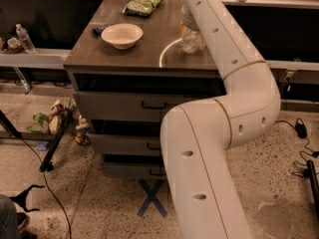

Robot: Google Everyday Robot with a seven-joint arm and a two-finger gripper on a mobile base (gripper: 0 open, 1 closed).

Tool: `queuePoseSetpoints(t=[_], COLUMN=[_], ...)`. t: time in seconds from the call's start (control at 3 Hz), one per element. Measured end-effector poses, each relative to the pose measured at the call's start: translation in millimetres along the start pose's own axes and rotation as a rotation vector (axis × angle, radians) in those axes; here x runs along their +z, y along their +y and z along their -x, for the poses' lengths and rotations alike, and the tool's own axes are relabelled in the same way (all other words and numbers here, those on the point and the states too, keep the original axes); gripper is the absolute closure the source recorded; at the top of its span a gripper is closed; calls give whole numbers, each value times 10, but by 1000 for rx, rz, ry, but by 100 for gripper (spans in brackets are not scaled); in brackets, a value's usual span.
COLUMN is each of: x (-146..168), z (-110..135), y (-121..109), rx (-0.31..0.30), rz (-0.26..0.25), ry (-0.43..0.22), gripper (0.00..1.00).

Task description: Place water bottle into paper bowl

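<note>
My gripper is at the water bottle, but I cannot tell whether it is open or closed; the white arm [239,83] shows, reaching up from the near right. The clear water bottle [188,34] sits on the right of the dark cabinet top [149,54], partly hidden behind the arm. The paper bowl [122,35] rests well apart to its left, with a green snack bag [143,4] farther back.

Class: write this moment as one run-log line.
gripper: at bottle, open or closed cannot be told, arm exits top edge | water bottle: over cabinet, against arm, outside bowl | paper bowl: empty | task: not done
</note>
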State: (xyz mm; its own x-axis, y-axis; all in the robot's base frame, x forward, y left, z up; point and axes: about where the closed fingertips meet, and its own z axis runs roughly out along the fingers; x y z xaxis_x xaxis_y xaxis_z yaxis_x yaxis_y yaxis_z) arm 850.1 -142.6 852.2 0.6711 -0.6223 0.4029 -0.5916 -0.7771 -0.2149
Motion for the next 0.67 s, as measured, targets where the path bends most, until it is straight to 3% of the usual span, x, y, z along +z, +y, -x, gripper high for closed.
queuePoseSetpoints(t=[0.33,0.67], x=[53,17], z=[59,174], y=[17,55], rx=[-6,-24], rz=[-8,-44], ry=[-31,-103], gripper=[73,96])
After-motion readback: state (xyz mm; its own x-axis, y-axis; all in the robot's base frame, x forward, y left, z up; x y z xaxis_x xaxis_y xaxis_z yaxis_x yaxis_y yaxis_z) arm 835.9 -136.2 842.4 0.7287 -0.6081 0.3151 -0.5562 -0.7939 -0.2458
